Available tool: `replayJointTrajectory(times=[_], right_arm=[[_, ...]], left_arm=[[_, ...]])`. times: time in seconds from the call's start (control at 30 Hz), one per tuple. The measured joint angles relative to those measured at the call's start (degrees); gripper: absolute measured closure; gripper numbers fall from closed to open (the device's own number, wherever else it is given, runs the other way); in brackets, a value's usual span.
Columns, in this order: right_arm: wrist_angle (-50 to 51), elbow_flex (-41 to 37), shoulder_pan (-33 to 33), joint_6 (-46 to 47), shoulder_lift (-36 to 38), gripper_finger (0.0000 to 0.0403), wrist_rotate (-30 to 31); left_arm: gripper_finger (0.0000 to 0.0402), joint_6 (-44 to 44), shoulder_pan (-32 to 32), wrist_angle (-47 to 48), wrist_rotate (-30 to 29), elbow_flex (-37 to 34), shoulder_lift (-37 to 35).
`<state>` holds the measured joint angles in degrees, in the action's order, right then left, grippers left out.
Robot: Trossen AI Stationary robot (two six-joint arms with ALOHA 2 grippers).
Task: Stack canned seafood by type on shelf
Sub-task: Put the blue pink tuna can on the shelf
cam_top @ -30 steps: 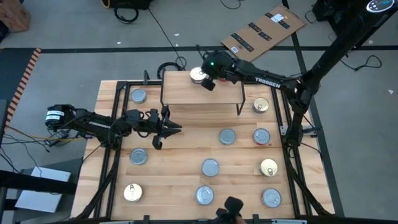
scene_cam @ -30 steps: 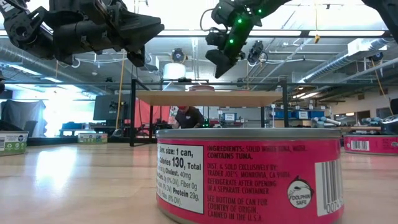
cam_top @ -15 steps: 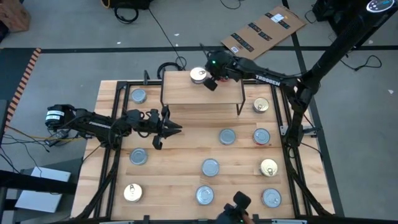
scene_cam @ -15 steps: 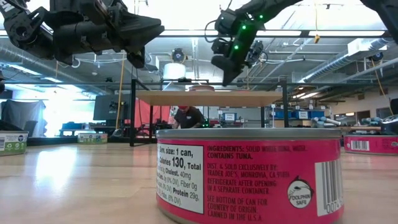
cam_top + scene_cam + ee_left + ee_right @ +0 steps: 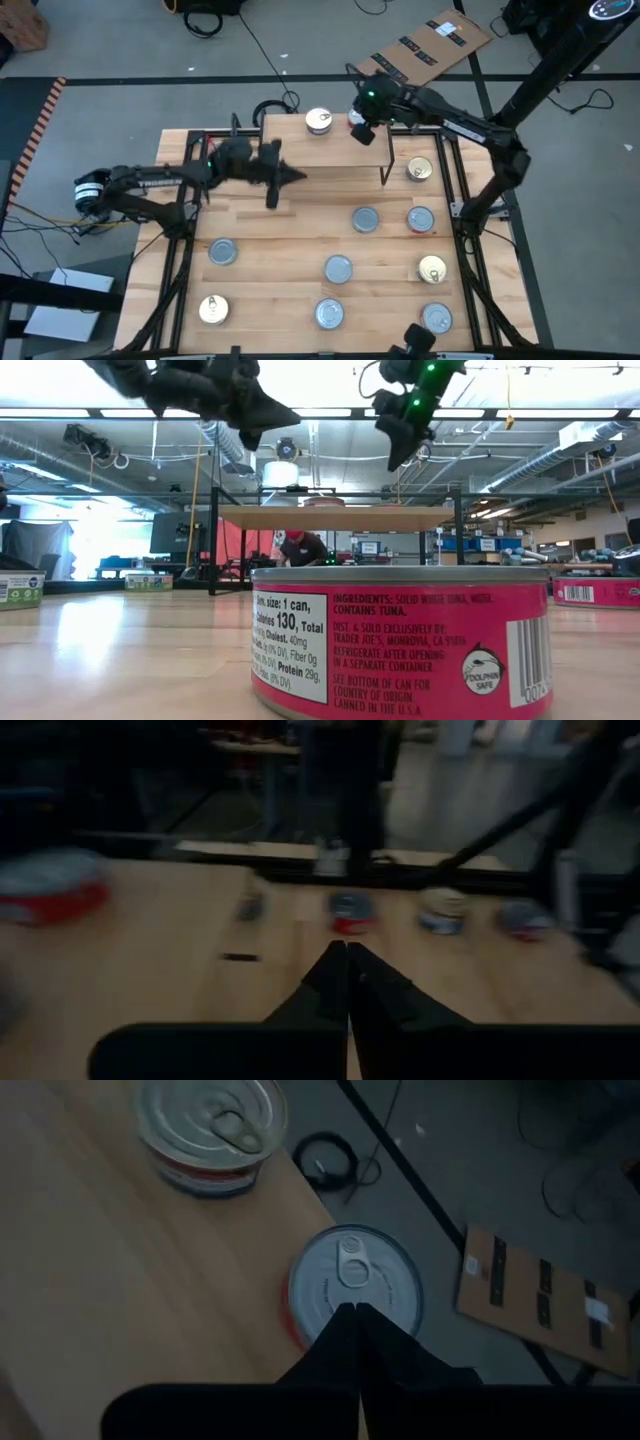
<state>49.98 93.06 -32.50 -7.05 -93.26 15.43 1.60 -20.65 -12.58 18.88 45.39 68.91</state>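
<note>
The shelf [image 5: 325, 150] stands at the table's far middle. On it are a silver-topped can [image 5: 319, 121] and, at its far edge, a silver can with a red rim [image 5: 355, 1275]. My right gripper [image 5: 350, 1312] is shut. It hangs well above the shelf top [image 5: 335, 517], over the red-rimmed can and clear of it. My left gripper [image 5: 300, 177] is shut and empty. It is raised, pointing about level, near the shelf's near left part. Several more cans of seafood stand on the table on their bases.
Loose cans stand across the table's near and right parts, among them silver ones [image 5: 338, 268] [image 5: 365, 219], a red-rimmed one [image 5: 420, 219] and gold ones [image 5: 432, 268] [image 5: 212, 310]. A pink tuna can [image 5: 400, 645] sits at the near edge. The shelf's black legs [image 5: 385, 175] stand on the table.
My left gripper has risen and swung toward the table's far edge and the shelf, tipping up toward level, and has shut on nothing. My right gripper, shut throughout, has moved along the shelf toward the table's right edge, away from the silver-topped can, and a little up.
</note>
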Motion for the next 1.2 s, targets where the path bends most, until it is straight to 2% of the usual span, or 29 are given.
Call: replayJointTrajectory(times=[0.17, 0.4, 0.67, 0.77, 0.87, 0.97, 1.2], right_arm=[[-12.5, -12.6, 1.7, 0.7, 7.7, 0.0401, -1.3], [-28.5, -30.0, 7.3, 5.1, 15.9, 0.0401, -1.2], [-38.7, -40.9, 14.3, 8.1, 21.5, 0.0401, 2.8], [-40.2, -42.3, 16.2, 8.6, 22.3, 0.0401, 4.2], [-40.3, -42.4, 17.9, 8.6, 22.2, 0.0401, 5.7], [-40.7, -42.4, 19.3, 8.5, 22.2, 0.0401, 6.4], [-41.0, -42.4, 20.8, 7.3, 22.2, 0.0400, 7.7]], left_arm=[[0.0399, 6.3, -7.1, 15.5, 0.0, 12.3, 4.6], [0.0400, 14.4, -13.9, 35.0, 0.0, 31.8, 19.1], [0.0400, 17.8, -17.2, 46.6, -0.5, 49.5, 33.3], [0.0400, 19.6, -17.3, 49.5, -2.6, 54.1, 37.3], [0.0401, 21.6, -17.3, 51.2, -7.2, 57.6, 40.5], [0.0401, 22.6, -17.3, 52.6, -11.0, 58.9, 42.7], [0.0401, 23.6, -17.3, 56.6, -13.9, 59.5, 42.3]])
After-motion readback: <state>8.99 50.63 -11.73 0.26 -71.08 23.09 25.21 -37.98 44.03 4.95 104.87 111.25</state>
